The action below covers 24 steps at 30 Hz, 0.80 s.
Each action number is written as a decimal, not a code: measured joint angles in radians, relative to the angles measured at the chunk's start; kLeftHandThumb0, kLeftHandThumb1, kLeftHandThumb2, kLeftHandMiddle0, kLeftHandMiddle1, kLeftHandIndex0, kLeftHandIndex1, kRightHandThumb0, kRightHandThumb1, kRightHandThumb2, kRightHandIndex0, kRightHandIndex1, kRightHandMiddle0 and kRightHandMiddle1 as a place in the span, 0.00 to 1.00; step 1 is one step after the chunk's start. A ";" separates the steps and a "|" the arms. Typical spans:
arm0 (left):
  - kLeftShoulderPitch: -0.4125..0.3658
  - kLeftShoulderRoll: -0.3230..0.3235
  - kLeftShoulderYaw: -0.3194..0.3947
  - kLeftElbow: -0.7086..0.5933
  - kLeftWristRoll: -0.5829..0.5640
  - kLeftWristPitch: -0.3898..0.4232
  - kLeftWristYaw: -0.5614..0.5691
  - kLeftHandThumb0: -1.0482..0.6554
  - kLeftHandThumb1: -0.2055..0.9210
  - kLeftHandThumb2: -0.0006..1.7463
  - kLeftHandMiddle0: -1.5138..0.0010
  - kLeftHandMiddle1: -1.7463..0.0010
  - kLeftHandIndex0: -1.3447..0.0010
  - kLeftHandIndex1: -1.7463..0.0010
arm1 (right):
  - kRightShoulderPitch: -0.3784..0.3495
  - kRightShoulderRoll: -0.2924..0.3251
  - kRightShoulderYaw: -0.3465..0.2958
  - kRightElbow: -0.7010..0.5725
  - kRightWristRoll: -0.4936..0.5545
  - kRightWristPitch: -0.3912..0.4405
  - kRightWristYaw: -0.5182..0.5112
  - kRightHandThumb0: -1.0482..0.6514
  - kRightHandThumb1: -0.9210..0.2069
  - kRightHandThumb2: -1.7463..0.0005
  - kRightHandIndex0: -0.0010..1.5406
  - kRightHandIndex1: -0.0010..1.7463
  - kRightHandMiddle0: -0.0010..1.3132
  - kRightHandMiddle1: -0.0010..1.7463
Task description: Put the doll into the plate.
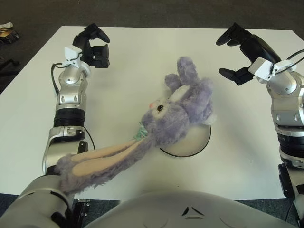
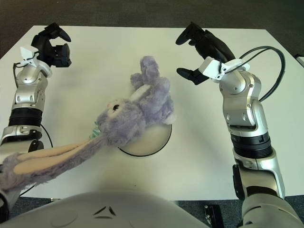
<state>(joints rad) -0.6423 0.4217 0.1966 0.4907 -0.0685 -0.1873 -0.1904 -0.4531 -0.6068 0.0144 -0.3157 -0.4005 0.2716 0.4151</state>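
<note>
Now the doll sprawls across the plate, both robot hands, left curled and right half open, holding nothing.

Centre: I see doll lying on plate, ears trailing toward near-left table edge | far left: left hand | far right: right hand, both apart from doll.

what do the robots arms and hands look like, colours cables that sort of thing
Both arms are silver metal cylinders with ribbed black joint bands. Each ends in a black three-finger hand, left hand and right hand, joined through a white wrist bracket. A thin black cable loops out beside the right arm, and another runs along the left arm. Grey shoulder shells show at the bottom.
</note>
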 measured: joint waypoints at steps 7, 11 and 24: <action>-0.010 0.103 0.004 0.023 0.013 -0.004 -0.033 0.34 0.50 0.73 0.12 0.00 0.57 0.00 | 0.000 0.010 -0.011 0.001 0.037 0.003 0.002 0.53 0.65 0.20 0.00 0.53 0.00 0.80; -0.036 0.159 0.013 0.073 0.025 -0.004 -0.037 0.35 0.52 0.71 0.12 0.00 0.58 0.00 | 0.000 0.013 -0.015 0.002 0.060 0.006 0.003 0.59 0.67 0.17 0.00 0.50 0.00 0.79; -0.111 0.228 0.007 0.201 0.083 -0.146 -0.035 0.35 0.52 0.71 0.12 0.00 0.58 0.00 | 0.000 0.019 -0.025 0.002 0.113 0.021 0.005 0.69 0.70 0.11 0.00 0.42 0.00 0.80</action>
<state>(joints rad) -0.7529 0.6493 0.2037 0.6920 0.0142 -0.3335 -0.2257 -0.4529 -0.5882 -0.0106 -0.3133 -0.2875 0.2924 0.4206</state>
